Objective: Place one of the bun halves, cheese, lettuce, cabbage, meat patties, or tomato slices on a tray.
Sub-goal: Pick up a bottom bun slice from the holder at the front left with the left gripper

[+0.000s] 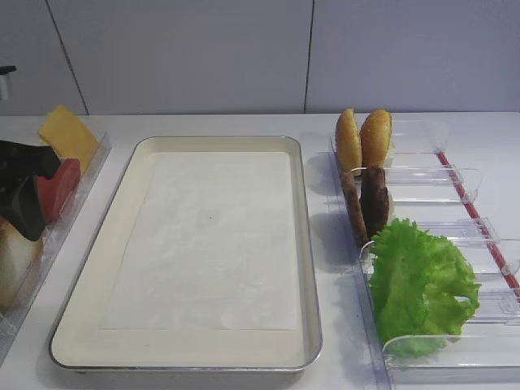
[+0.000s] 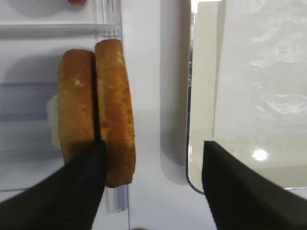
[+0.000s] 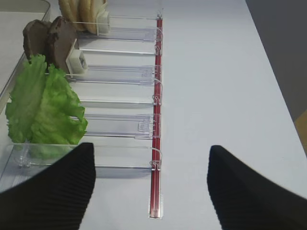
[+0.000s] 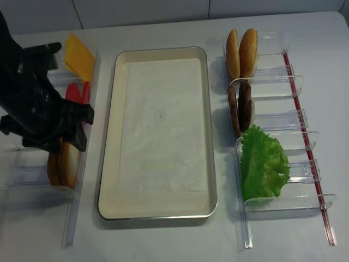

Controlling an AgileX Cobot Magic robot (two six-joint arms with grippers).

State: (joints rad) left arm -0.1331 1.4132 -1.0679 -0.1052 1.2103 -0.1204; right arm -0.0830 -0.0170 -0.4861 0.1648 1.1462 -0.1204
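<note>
Two bun halves stand on edge in the left holder, a pale-faced one (image 2: 116,110) and its neighbour (image 2: 76,110). My left gripper (image 2: 152,143) hangs open above them; its left finger lines up with the gap between the halves, and its right finger is over the tray's corner (image 2: 192,172). The left gripper (image 4: 65,144) holds nothing. Cheese (image 4: 79,57) and tomato slices (image 4: 79,93) sit further back. The cream tray (image 1: 106,268) has only its paper liner. My right gripper (image 3: 151,148) is open over bare table, beside lettuce (image 3: 45,110) and meat patties (image 3: 50,38). Cabbage is out of view.
The clear right holder (image 4: 283,204) with a red rail (image 3: 154,158) carries two golden-orange bun halves (image 1: 362,138), the patties and the lettuce. The clear left holder (image 4: 32,188) runs along the tray's left side. A grey wall (image 1: 244,49) backs the white table.
</note>
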